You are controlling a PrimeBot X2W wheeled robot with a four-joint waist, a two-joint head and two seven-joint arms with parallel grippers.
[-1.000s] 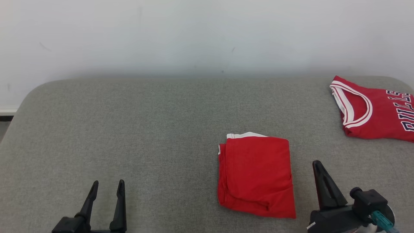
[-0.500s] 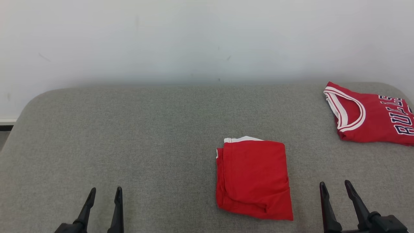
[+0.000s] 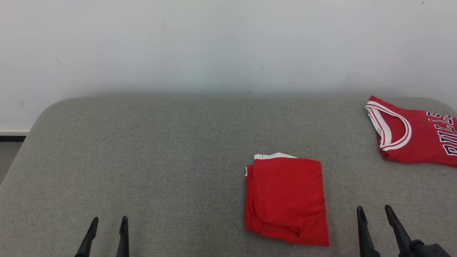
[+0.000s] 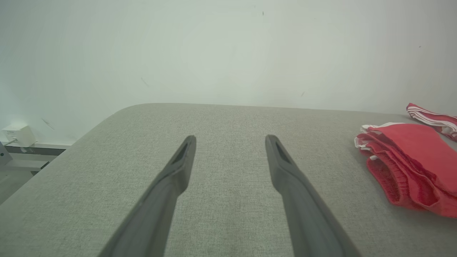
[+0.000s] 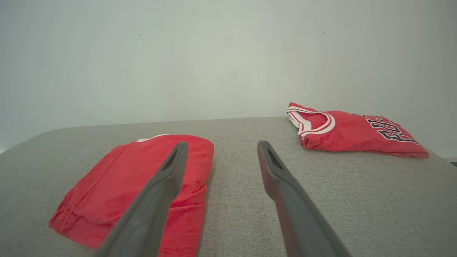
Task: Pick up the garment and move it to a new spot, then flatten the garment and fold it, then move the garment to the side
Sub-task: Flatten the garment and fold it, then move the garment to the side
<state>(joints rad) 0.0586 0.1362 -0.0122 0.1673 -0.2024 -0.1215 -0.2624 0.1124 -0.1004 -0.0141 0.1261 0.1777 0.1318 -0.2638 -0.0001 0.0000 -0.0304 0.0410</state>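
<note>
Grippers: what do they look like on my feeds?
Left gripper and right gripper match: each has two long, slim, matte dark-grey fingers tapering to pointed tips, with a narrow slot near each tip. The right one's base is a black block.

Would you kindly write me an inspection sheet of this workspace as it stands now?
Surface: grey fabric top, flat, with rounded far corners.
Job's things: folded red garment lies flat right of centre, a white edge showing at its far side; nothing touches it.
Clutter: red jersey with white trim and dark lettering at the far right, apart from the folded one.
Grippers: left gripper open, low at the left, holding nothing; right gripper open, just right of the folded garment, holding nothing.
Cables: nothing seen.
Surroundings: pale wall behind the top; a small white box at its foot in the left wrist view.
</note>
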